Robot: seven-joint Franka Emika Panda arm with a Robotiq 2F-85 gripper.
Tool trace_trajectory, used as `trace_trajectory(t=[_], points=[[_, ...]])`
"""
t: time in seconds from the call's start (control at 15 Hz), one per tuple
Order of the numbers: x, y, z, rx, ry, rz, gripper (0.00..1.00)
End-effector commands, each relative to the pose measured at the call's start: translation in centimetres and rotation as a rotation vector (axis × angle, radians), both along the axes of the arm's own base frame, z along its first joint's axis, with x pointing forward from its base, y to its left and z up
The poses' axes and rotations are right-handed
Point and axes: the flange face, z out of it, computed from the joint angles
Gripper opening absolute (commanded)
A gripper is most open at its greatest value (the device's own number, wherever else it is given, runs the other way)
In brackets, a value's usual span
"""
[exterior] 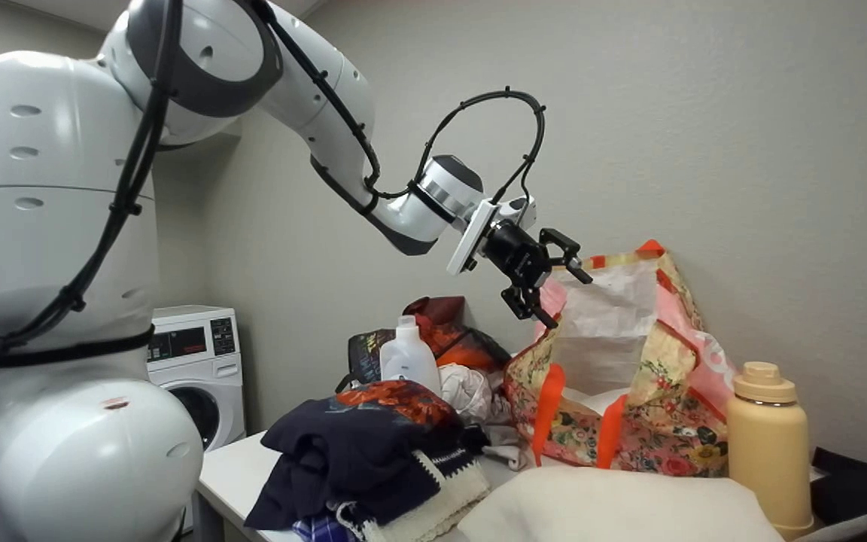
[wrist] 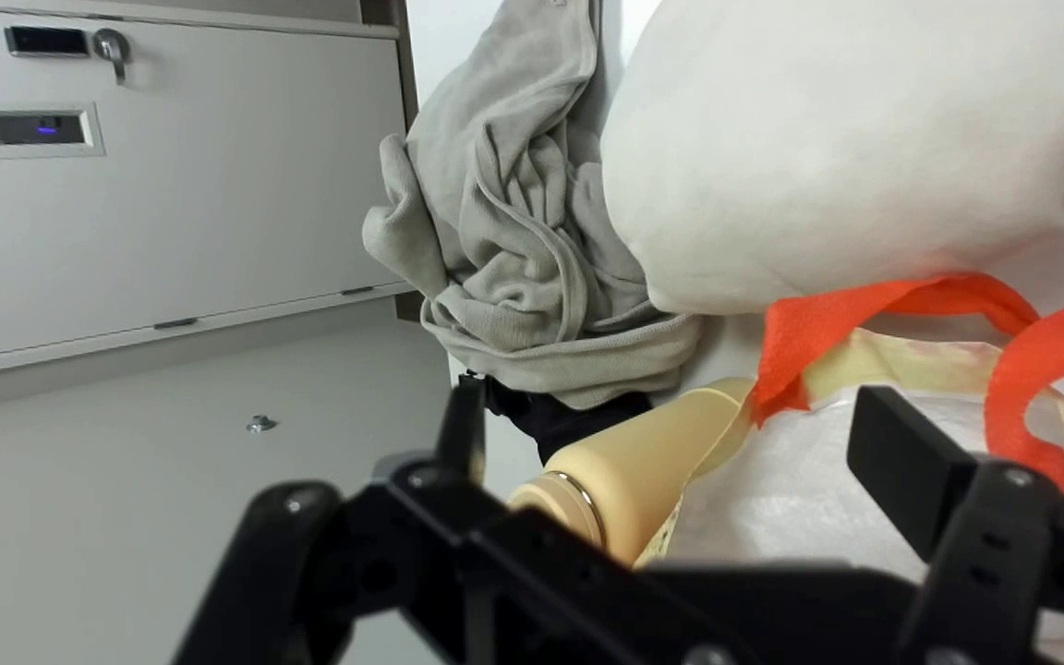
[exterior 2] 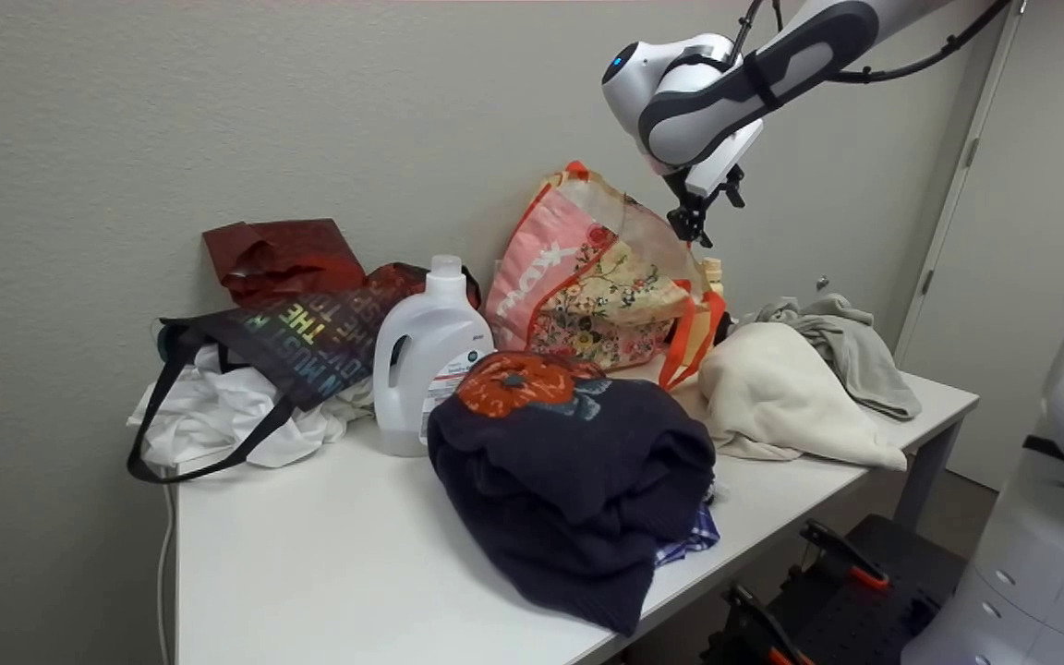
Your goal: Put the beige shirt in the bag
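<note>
The beige shirt [exterior: 614, 508] is a cream, rounded heap on the table in front of the bag. It also shows in an exterior view [exterior 2: 777, 392] and at the top right of the wrist view [wrist: 846, 139]. The floral bag [exterior: 674, 440] has orange handles and stands open against the wall; it also shows in an exterior view [exterior 2: 587, 319]. Its pale inner lining is below my fingers in the wrist view [wrist: 772, 503]. My gripper [exterior: 570, 302] is open and empty, up at the bag's mouth, apart from the shirt. It also shows in an exterior view [exterior 2: 722, 222] and the wrist view [wrist: 680, 448].
A yellow bottle [exterior: 768, 444] stands beside the bag. A grey cloth [wrist: 523, 240] lies past the shirt. A dark sweater [exterior 2: 569, 471], a white jug [exterior 2: 435, 360], a dark bag [exterior 2: 310, 342] and white cloth [exterior 2: 227, 406] stand or lie on the table [exterior 2: 310, 554]. The wall is close behind.
</note>
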Motion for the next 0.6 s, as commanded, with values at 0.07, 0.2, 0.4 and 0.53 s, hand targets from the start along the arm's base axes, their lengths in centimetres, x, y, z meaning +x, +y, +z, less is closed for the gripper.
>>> trace_trajectory(t=[0.07,0.2,0.4,0.53], points=[[0.3,0.4,-2.7,0.014,0.034,-0.001,1.0],[0.0,0.9,-6.1,0.037,0.07,-0.018,1.0],[-1.3,1.0,-11.2,0.085,0.112,-0.08,1.0],[-2.2,1.3,-14.6,0.135,0.121,-0.126,1.0]])
